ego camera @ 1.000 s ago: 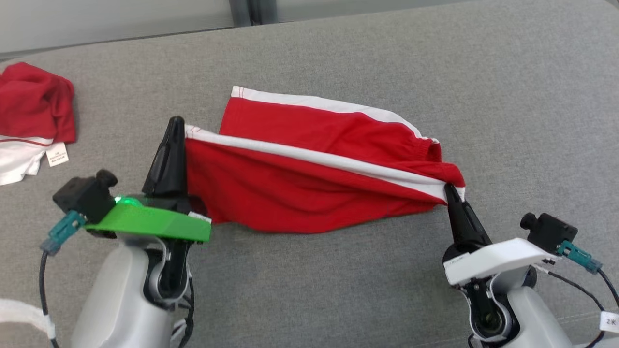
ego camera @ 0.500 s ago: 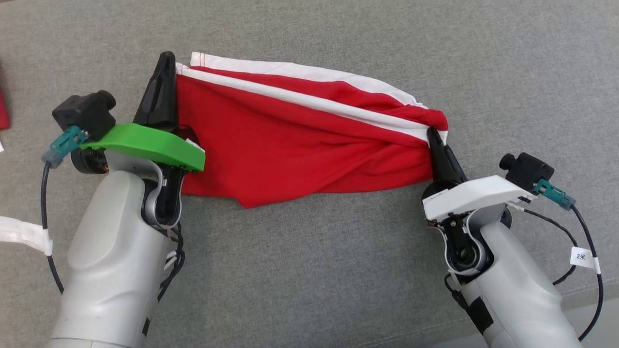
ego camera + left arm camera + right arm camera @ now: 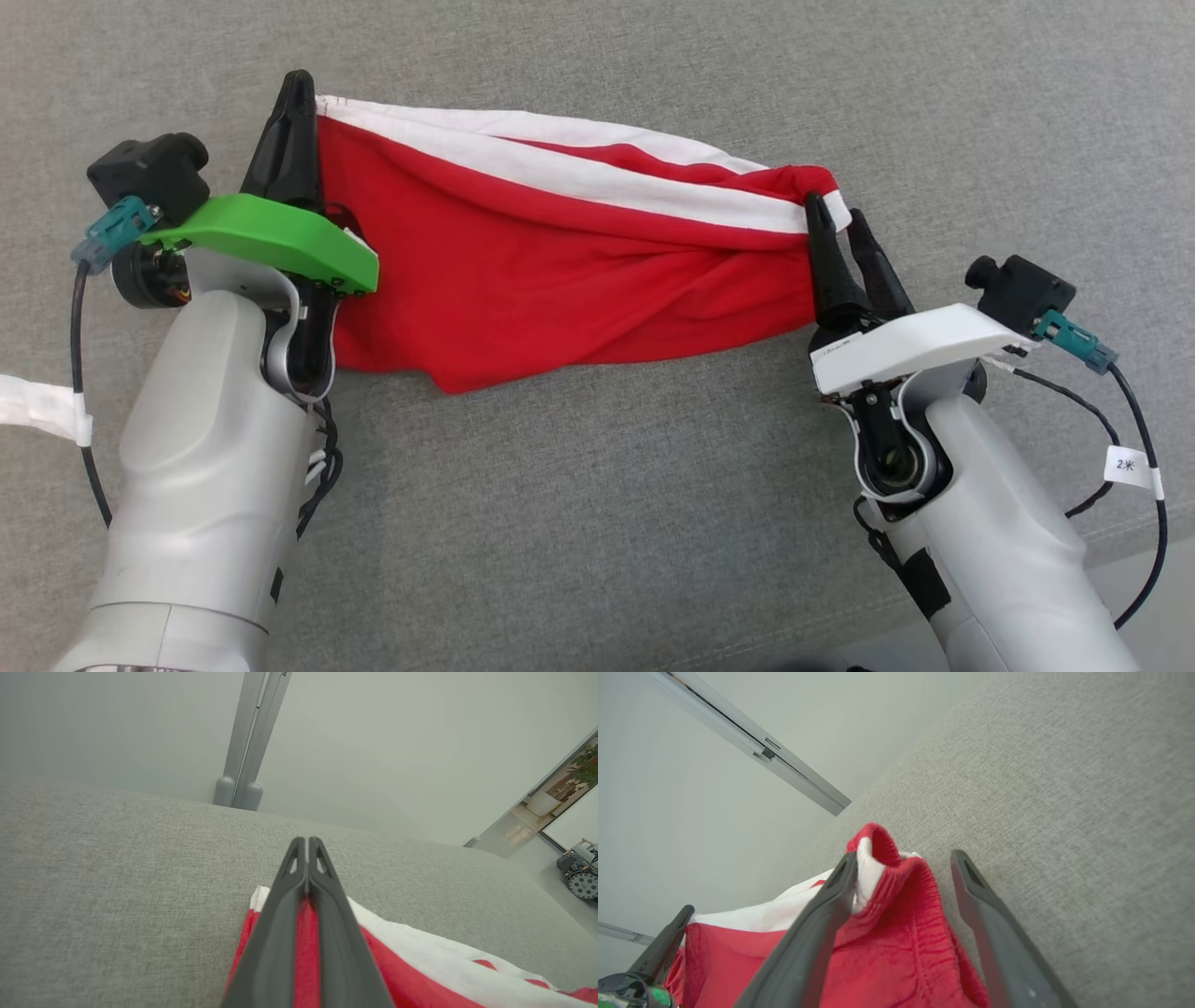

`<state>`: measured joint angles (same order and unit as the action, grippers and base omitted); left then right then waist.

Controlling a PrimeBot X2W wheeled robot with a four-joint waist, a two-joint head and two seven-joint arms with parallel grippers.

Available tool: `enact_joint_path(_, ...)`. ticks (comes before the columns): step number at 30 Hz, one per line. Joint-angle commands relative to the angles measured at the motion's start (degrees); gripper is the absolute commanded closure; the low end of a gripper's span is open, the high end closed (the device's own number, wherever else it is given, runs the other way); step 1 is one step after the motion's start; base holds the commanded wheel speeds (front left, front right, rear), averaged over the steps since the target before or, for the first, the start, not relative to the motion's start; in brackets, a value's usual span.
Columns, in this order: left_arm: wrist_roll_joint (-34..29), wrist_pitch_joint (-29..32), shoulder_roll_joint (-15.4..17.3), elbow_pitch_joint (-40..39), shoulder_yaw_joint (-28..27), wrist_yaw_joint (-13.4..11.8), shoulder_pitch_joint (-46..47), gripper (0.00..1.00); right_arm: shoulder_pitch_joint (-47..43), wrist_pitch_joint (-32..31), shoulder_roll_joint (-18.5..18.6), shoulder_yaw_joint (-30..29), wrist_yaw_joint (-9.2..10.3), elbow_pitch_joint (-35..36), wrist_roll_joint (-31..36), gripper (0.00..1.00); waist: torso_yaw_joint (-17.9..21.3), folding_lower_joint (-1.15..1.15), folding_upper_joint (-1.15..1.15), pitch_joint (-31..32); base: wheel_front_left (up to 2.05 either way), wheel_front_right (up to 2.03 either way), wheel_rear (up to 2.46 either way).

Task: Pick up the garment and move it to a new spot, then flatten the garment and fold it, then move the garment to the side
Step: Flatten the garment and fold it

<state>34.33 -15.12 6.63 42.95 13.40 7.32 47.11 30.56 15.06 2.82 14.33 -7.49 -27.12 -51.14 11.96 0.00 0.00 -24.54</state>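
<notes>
At ten o'clock the left gripper is clamped on one end of the red fabric garment with white bands, which stretches across the grey woven cushion to two o'clock, where the right gripper stands parted, the bunched end loose between its fingers.

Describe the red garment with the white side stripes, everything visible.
The red knit garment with white stripes looks like soft jersey shorts, stretched sideways and lying rumpled on the grey fabric surface. The left gripper is shut on one hem corner. The gathered elastic waistband end sits between the right gripper's open fingers, leaning on one.
</notes>
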Motion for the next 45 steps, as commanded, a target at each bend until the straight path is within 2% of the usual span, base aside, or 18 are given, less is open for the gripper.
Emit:
enact_joint_path(1, -0.94, -0.03, 0.13, 0.56, -0.07, 0.2, 1.16, 1.0, -1.02, 0.15, 0.15, -0.26, 0.0, 0.85, 0.87, 0.0, 0.45, 0.0, 0.0, -0.21, 0.0, 0.0, 0.0)
enact_joint_path(6, -1.99, -0.03, 0.79, 3.26, -0.99, 0.2, 2.9, 1.0, -2.55, 0.16, 0.15, -2.82, 0.0, 4.92, 7.01, 0.0, 1.59, 0.0, 0.0, -0.67, 0.0, 0.0, 0.0)
enact_joint_path(15, -4.47, -0.03, 1.54, 9.65, -2.28, 0.15, 6.31, 1.0, -5.87, 0.16, 0.11, -8.76, 0.0, 12.69, 13.23, 0.0, 3.42, 0.0, 0.0, -1.61, 0.0, 0.0, 0.0)
enact_joint_path(16, -4.63, -0.04, 1.57, 10.13, -2.42, 0.15, 6.62, 0.6, -6.22, 0.16, 0.1, -9.36, 0.0, 13.56, 13.8, 0.0, 3.48, 0.0, 0.0, -1.63, 0.0, 0.0, 0.0)
enact_joint_path(17, -4.82, -0.04, 1.58, 10.58, -2.45, 0.16, 6.82, 0.15, -6.59, 0.16, 0.11, -9.73, 0.0, 14.2, 14.28, 0.0, 3.48, 0.0, 0.0, -1.59, 0.0, 0.0, 0.0)
enact_joint_path(18, -4.87, -0.03, 1.47, 11.66, -2.21, 0.16, 6.96, 0.0, -7.19, 0.16, 0.1, -10.16, 0.0, 14.95, 14.83, 0.0, 3.42, 0.0, 0.0, -1.39, 0.0, 0.0, 0.0)
enact_joint_path(27, -4.1, 0.41, -0.34, 16.33, 2.21, 0.19, 7.31, 0.0, -10.01, 0.17, 0.13, -11.85, 0.0, 17.37, 17.06, 0.0, 0.94, 0.0, 0.0, 2.42, 0.0, 0.0, 0.0)
enact_joint_path(32, -1.43, 3.59, -0.85, 15.83, 5.98, 0.19, 4.23, 0.0, -11.86, 0.17, 0.14, -12.69, 0.0, 17.59, 18.49, 0.0, -1.27, 0.0, 0.0, 5.86, 0.0, 0.0, 0.0)
enact_joint_path(37, 1.19, 8.45, 0.62, 15.97, 8.71, 0.2, 0.93, 0.0, -13.95, 0.17, 0.14, -14.18, 0.0, 17.51, 19.83, 0.0, -3.15, 0.0, 0.0, 8.9, 0.0, 0.0, 0.0)
enact_joint_path(45, 5.97, 14.07, 0.72, 15.47, 9.77, 0.2, -3.02, 0.0, -15.56, 0.17, 0.13, -15.33, 0.0, 18.05, 20.15, 0.0, -3.7, 0.0, 0.0, 10.38, 0.0, 0.0, 0.0)
